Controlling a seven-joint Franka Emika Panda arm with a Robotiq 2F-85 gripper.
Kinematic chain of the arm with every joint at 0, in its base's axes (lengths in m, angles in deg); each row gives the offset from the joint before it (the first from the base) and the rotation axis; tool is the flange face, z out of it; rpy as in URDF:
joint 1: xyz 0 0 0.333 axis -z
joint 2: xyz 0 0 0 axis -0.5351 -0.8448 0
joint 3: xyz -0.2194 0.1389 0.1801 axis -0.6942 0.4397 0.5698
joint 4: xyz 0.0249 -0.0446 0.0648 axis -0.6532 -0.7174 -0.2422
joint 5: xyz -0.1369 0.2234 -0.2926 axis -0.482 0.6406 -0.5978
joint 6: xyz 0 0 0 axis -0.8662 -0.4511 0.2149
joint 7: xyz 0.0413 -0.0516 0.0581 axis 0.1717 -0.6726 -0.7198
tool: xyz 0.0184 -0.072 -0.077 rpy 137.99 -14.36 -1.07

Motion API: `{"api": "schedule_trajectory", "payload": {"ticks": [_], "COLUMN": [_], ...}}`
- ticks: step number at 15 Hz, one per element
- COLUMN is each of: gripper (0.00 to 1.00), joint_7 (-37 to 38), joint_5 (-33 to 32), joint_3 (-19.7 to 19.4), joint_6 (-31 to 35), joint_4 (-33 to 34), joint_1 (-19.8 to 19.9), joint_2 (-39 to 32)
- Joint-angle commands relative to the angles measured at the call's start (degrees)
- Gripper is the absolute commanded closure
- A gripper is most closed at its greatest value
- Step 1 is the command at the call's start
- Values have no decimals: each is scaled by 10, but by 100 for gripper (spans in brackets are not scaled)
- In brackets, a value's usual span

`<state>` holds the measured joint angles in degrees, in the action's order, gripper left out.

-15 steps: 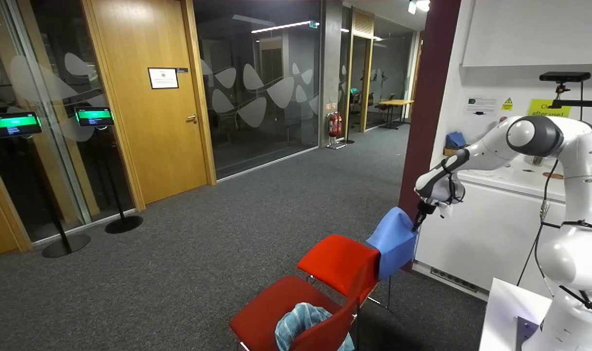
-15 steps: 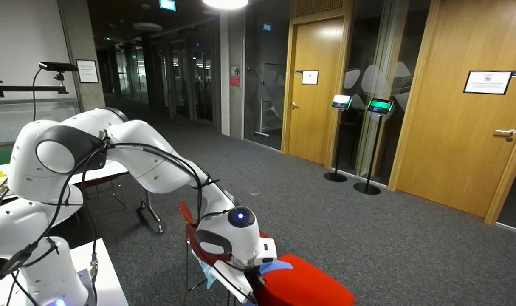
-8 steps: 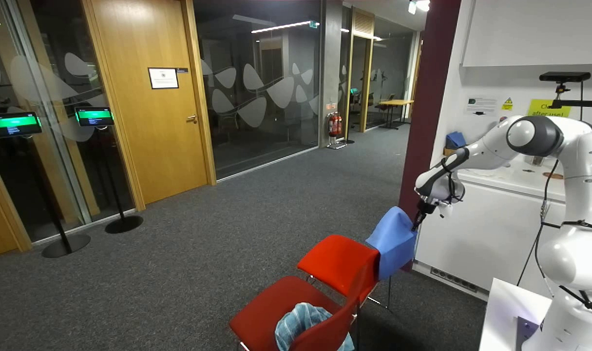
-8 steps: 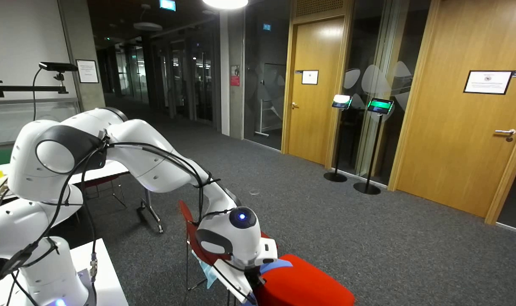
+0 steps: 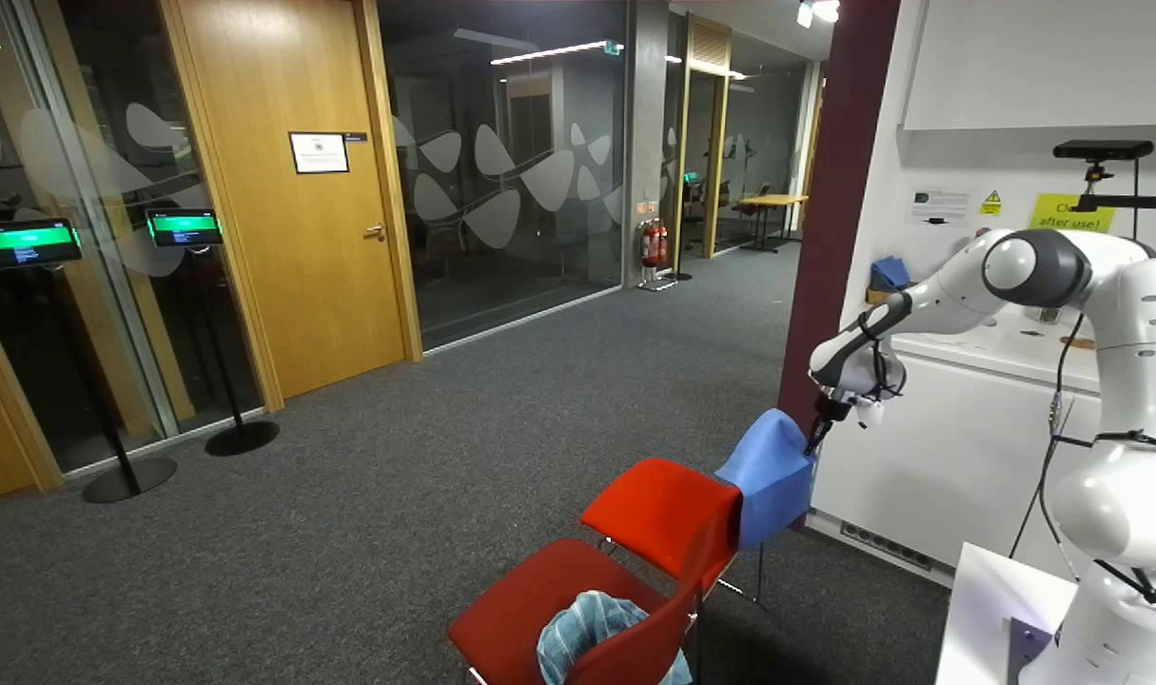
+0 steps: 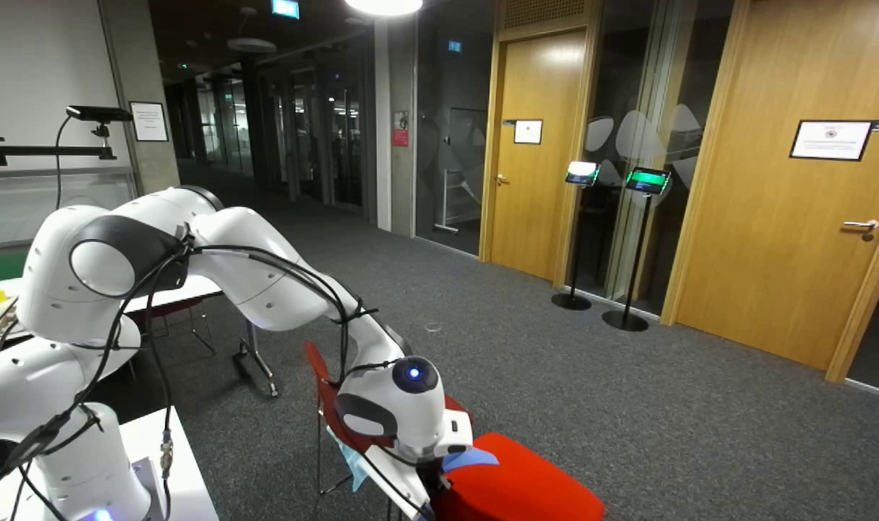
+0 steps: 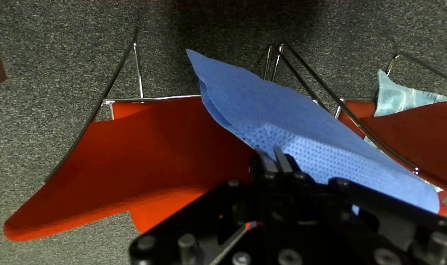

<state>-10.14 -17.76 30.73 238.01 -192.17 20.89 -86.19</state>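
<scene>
Blue cloth [image 5: 773, 490]: draped over the back of the bright chair [image 5: 658, 509]
Gripper [image 5: 812, 449]: angled down, tips at the blue cloth's right edge
Dark chair [image 5: 539, 582]: also red, nearer the camera, a striped cloth [image 5: 585, 623] on its seat
Arm [image 5: 958, 293]: white, mounted on a white table [image 5: 982, 609]
Door [image 5: 278, 252]: wooden, closed, bearing a framed notice [image 5: 319, 153]
Stands [image 5: 243, 437]: two, each topped by a green-lit screen [image 5: 28, 243]

The carpeted floor [image 5: 397, 495] carries a bright red chair [image 5: 658, 504] and a dark red chair [image 5: 635, 656]; these 2 chairs stand near each other. Over the bright red chair's backrest [image 7: 153, 154] hangs a blue cloth [image 5: 768, 485]. On the dark red chair's seat [image 5: 535, 585] lies a crumpled, striped cloth [image 5: 582, 628].
</scene>
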Motion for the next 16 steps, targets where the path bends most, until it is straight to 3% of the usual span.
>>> {"api": "schedule_trajectory", "payload": {"ticks": [1, 16], "gripper": [100, 100], "joint_7": [-4, 9], "joint_5": [16, 14], "joint_3": [-20, -47], "joint_6": [-12, -48], "joint_4": [15, 67], "joint_1": [-21, -50], "joint_2": [4, 11]}}
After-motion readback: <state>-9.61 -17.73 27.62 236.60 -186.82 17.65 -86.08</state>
